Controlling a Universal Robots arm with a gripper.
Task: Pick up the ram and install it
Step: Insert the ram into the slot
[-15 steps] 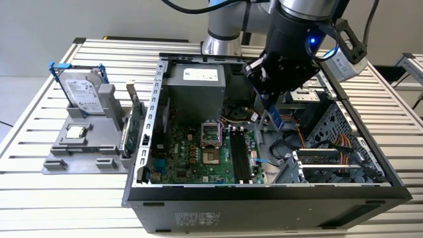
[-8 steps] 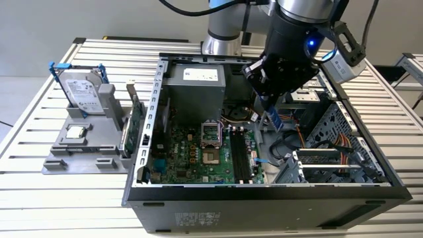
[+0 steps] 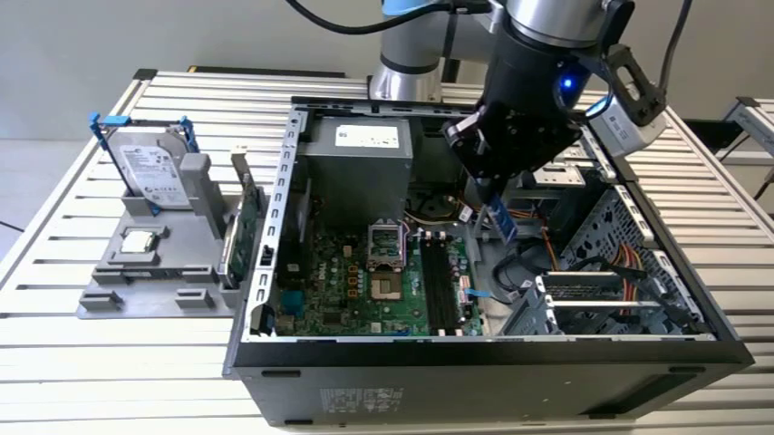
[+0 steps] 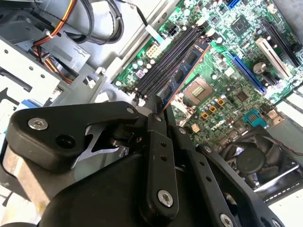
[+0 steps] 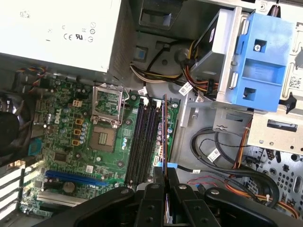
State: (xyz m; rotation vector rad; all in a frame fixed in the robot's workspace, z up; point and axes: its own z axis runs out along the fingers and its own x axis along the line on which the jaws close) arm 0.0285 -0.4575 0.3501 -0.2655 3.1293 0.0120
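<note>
On the exterior view's left, the grey holder (image 3: 145,272) on the desk (image 3: 72,353) props the hard drive (image 3: 155,174) and the green card (image 3: 248,227) upright, I'd guess so each is easy to grab by its edge. Moving right, the open case (image 3: 484,372) lies on its side, so the motherboard (image 3: 351,272) faces up and the memory slots (image 3: 438,285) are reachable from above. Further right, the gripper (image 3: 490,204) has its jaws clamped on the ram (image 3: 499,222), which hangs edge-down below them over the board (not seated yet). In both wrist views it sticks out from between the jaws, parallel to the slots; can't tell which slot.
</note>
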